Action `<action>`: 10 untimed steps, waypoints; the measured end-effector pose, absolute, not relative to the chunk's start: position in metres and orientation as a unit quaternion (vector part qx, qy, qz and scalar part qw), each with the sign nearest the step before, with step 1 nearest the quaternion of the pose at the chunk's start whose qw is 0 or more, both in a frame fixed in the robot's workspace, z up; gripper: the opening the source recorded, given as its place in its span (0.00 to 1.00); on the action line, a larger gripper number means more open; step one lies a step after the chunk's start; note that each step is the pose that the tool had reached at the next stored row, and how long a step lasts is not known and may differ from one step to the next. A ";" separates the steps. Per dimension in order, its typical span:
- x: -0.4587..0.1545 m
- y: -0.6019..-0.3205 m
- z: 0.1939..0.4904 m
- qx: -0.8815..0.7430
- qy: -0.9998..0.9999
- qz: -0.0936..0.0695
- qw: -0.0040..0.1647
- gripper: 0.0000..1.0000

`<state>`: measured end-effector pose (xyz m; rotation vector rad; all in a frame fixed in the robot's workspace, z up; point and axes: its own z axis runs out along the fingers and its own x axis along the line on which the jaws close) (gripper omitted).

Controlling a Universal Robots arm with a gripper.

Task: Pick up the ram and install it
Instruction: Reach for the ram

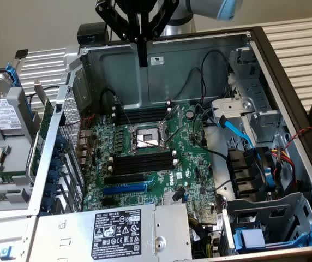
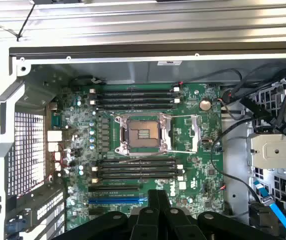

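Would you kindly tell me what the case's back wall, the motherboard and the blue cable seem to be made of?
Back wall: likely bare sheet steel; matte grey with a soft sheen and folded edges.
Motherboard: probably fibreglass laminate under a glossy green coat, dotted with soldered parts.
Blue cable: flexible plastic sheath, smooth, bending in a curve.

Soft, even room light falls from above into the open computer case (image 1: 287,76). The motherboard (image 1: 194,158) is clearly lit, with mild shade along the case walls. The bare metal back wall (image 2: 133,72) shines pale. Seen from the wrist, the black end effector (image 2: 158,197) stays dark and colours look washed out.
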<state>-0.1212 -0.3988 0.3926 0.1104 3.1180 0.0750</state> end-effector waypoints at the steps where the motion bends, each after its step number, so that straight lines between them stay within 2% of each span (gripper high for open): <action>1: -0.121 -0.399 0.393 0.035 0.999 0.024 0.010 0.10; 10: -0.121 -0.399 0.393 0.035 0.999 0.024 0.010 0.10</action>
